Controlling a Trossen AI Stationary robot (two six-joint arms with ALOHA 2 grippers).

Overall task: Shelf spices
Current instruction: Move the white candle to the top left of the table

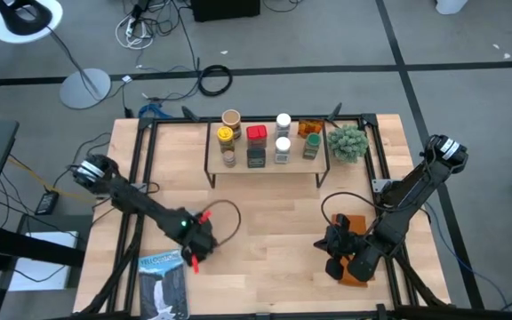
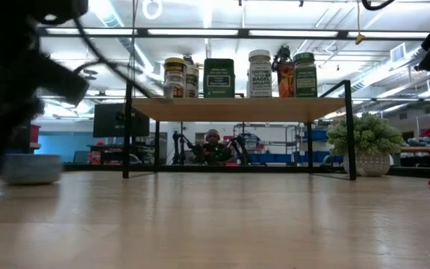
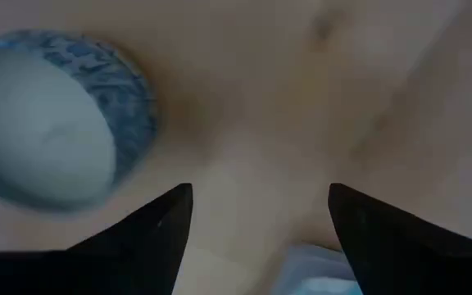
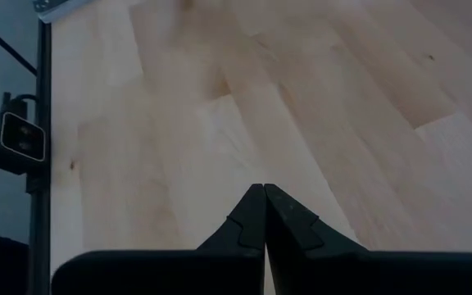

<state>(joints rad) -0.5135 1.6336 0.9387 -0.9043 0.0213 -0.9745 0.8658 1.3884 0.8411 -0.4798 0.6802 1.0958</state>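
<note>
Several spice jars and tins (image 1: 269,140) stand in two rows on the shelf's (image 1: 216,169) light board near the table's far edge. In the low view the spices (image 2: 234,77) line up on the shelf board (image 2: 237,109). My left gripper (image 1: 196,249) hovers open near the table's near left, just beyond the booklet (image 1: 164,284). In the left wrist view my left gripper (image 3: 260,192) is beside a round pale thing with a blue-patterned side (image 3: 47,115), not touching it. The round thing (image 2: 30,169) rests on the tabletop. My right gripper (image 1: 334,258), seen shut in its wrist view (image 4: 265,190), is near the table's near right.
A potted green plant (image 1: 348,142) stands right of the shelf. An orange cloth (image 1: 356,271) lies under my right arm. The blue-and-white booklet lies at the near left corner. Bare wood (image 1: 274,240) stretches between the two grippers. A person sits beyond the table (image 2: 213,147).
</note>
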